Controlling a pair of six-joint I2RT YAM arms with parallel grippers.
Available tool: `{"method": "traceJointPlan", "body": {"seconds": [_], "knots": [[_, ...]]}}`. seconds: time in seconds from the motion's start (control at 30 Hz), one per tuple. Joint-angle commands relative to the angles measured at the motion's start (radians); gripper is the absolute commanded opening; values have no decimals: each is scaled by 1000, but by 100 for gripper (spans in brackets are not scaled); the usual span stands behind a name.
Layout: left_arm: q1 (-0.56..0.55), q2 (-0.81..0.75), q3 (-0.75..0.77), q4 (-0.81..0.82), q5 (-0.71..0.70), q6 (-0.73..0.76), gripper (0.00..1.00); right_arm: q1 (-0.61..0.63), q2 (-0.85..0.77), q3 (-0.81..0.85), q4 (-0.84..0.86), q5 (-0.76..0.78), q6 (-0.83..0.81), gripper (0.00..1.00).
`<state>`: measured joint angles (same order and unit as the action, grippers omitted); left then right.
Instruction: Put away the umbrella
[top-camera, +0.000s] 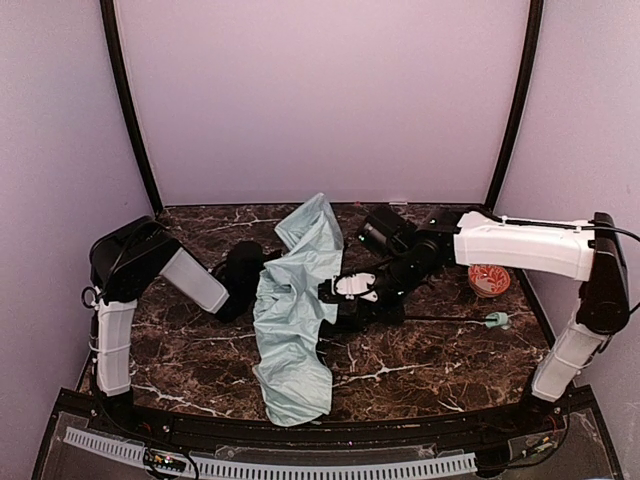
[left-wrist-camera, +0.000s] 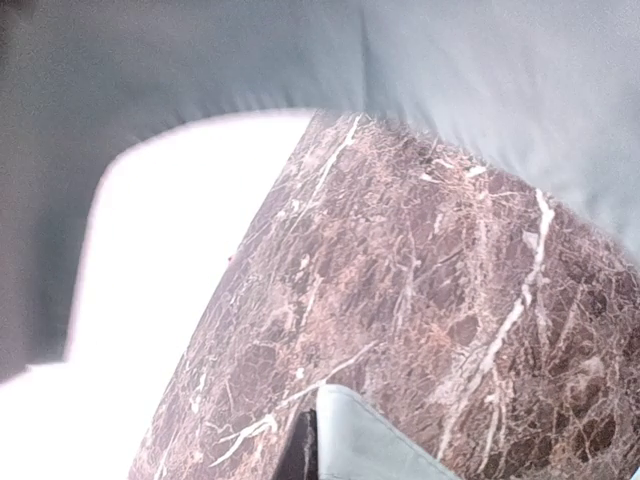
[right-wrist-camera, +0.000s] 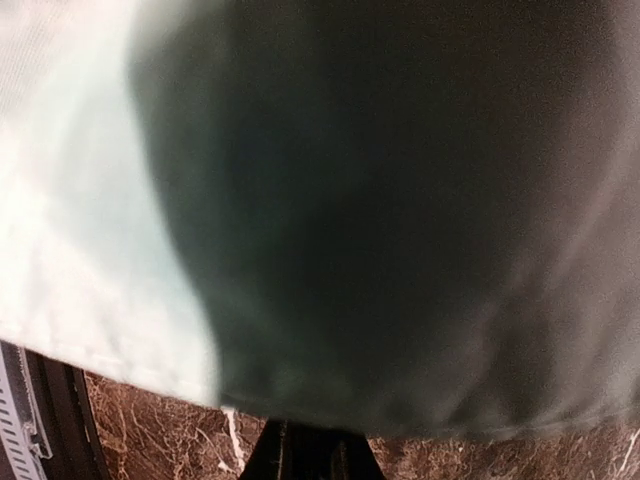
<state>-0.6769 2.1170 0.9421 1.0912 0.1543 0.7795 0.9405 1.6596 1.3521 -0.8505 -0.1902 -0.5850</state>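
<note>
Brown marble tabletop holds my mint umbrella. My right gripper pinches its cloth; my left gripper pinches it too.

The left arm rises upright from its base at the near left corner and bends at a black elbow. Its white forearm slopes down and to the right, toward the centre. The left gripper sits low there, closed, with its tips out of sight from above. The right arm climbs from the near right corner, folds at a high black elbow and stretches its white forearm leftward, wrist angled down. The right gripper points left and low, its dark fingers pressed close together.
</note>
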Motion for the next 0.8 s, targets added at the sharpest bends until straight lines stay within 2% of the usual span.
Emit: {"method": "traceJointPlan", "body": {"seconds": [0.0, 0.1, 0.23, 0.3, 0.4, 0.5, 0.6, 0.77], "knots": [[-7, 8, 19, 45, 10, 27, 0, 60, 25, -41, 77, 63, 0, 0], [-7, 16, 13, 46, -18, 46, 0, 61, 64, -57, 94, 30, -6, 0], [-2, 25, 2, 60, -116, 73, 10, 54, 130, -52, 107, 1, 0, 0], [8, 29, 3, 46, -160, 93, 19, 50, 150, -55, 116, -39, 1, 0], [35, 43, 32, 3, -239, 103, 41, 37, 152, -85, 140, -85, 12, 0], [93, 52, 89, -47, -308, 29, 59, 21, 145, -131, 162, -126, 32, 0], [129, 36, 138, -101, -322, -48, 66, 13, 144, -166, 181, -150, 53, 0], [138, 38, 241, -152, -466, 26, 78, 5, 151, -193, 186, -153, 68, 0]]}}
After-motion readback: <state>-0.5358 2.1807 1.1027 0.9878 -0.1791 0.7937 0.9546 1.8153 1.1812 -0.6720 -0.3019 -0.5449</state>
